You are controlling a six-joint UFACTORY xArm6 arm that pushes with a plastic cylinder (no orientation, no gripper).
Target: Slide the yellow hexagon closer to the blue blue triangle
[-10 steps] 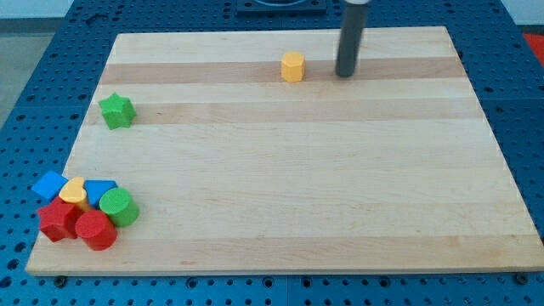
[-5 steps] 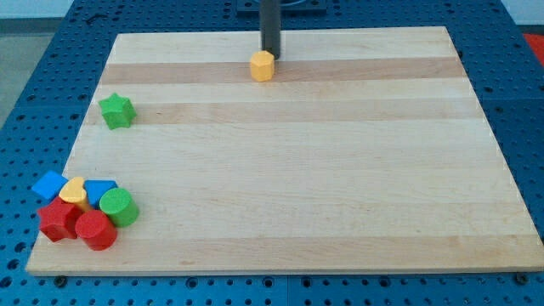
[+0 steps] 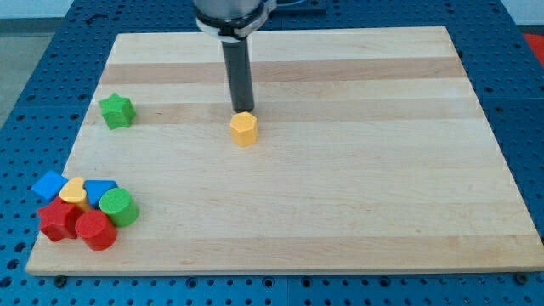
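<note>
The yellow hexagon (image 3: 244, 129) lies on the wooden board (image 3: 340, 170), left of its middle. My tip (image 3: 244, 111) sits right at the hexagon's upper edge, touching or nearly touching it. The blue triangle (image 3: 99, 189) lies in a cluster at the board's lower left, far down and to the left of the hexagon.
The cluster also holds a blue cube (image 3: 49, 184), a yellow block (image 3: 74, 192), a green cylinder (image 3: 119, 206), a red cylinder (image 3: 95, 229) and a red block (image 3: 58, 219). A green star (image 3: 116, 110) lies near the board's left edge.
The yellow hexagon has slid from the board's top down and to the left. My tip has followed behind it, moving from its right side to its upper edge.
</note>
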